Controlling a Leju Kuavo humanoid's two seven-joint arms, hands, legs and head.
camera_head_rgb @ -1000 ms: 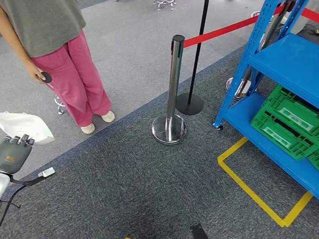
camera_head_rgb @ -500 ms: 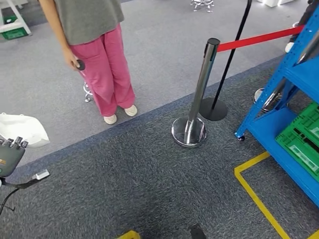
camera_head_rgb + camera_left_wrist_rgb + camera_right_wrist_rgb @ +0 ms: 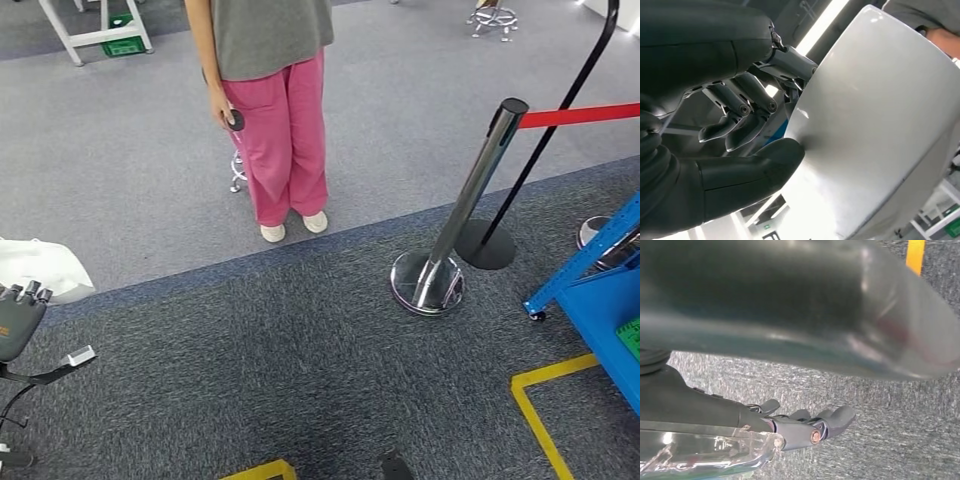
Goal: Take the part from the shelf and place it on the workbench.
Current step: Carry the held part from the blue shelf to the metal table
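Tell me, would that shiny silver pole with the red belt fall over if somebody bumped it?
Probably not easily. The shiny silver metal barrier post stands on a wide round base, which likely weighs it down. A hard shove near its black cap might rock it, and the flat red belt would tug at it. The polished metal also looks slippery to hold.

The post (image 3: 453,240) is serving as the landmark, standing on the carpet (image 3: 264,340) and leaning toward the right. A belt (image 3: 581,115) is running from its top to the right. A second post base (image 3: 484,244) is sitting just behind and right of the post. The shelf (image 3: 604,300) is standing to the right of the post, with floor tape (image 3: 540,420) lying in front of it. A person (image 3: 275,110) is standing behind and left of the post. The left hand (image 3: 19,315) is holding the part (image 3: 41,268) far left of the post.
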